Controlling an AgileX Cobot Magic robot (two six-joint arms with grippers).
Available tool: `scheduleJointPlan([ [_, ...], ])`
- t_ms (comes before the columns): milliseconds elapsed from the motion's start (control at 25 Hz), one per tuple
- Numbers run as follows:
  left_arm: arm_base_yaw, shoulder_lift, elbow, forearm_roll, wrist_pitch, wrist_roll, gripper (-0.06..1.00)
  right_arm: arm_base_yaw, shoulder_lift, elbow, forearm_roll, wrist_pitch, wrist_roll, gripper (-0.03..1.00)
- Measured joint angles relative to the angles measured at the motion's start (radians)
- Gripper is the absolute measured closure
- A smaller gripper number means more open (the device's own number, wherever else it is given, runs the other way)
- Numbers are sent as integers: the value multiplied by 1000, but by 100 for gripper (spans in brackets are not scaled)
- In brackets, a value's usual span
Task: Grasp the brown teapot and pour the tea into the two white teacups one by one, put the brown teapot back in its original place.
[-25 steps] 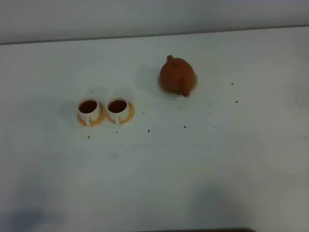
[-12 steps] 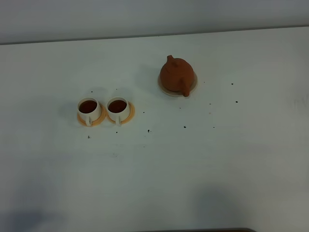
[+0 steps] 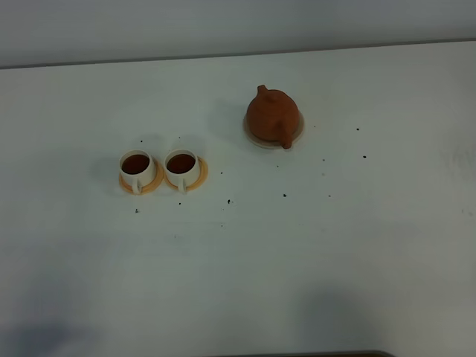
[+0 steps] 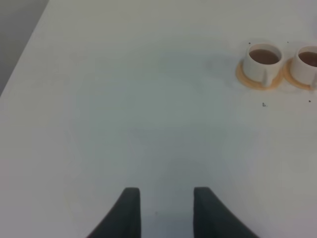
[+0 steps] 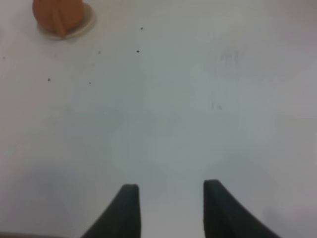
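Two cups [image 3: 160, 170] are seen side by side on orange saucers [image 3: 195, 178], both filled with dark tea; left cup [image 3: 137, 166], right cup [image 3: 181, 164]. Teapot [image 3: 273, 115] is set upright on the cream coaster [image 3: 297, 130], handle toward the camera side, spout away. Neither gripper is visible in the high view.

Left gripper [image 4: 162, 210]: fingers [image 4: 128, 213] are parted with bare table [image 4: 124, 99] between them, nothing held. Cups are placed well ahead of it and off to its right side; the nearer cup [image 4: 264, 60] is fully seen, the other [image 4: 306, 62] is cut by the frame edge.

Right gripper [image 5: 171, 208]: fingers [image 5: 126, 210] are spread apart, nothing gripped, only table [image 5: 198, 99] between. Teapot [image 5: 58, 15] on its coaster [image 5: 84, 25] is located far ahead and to the left of this gripper, well apart. Small dark specks [image 3: 285, 195] are scattered on the table [image 3: 372, 245] between teapot and cups.
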Motion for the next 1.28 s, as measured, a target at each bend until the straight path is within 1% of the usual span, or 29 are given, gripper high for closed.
scheduleJointPlan([
  [1280,0,0,0,0,0,0,68,0,0,0,0,0,0,67],
])
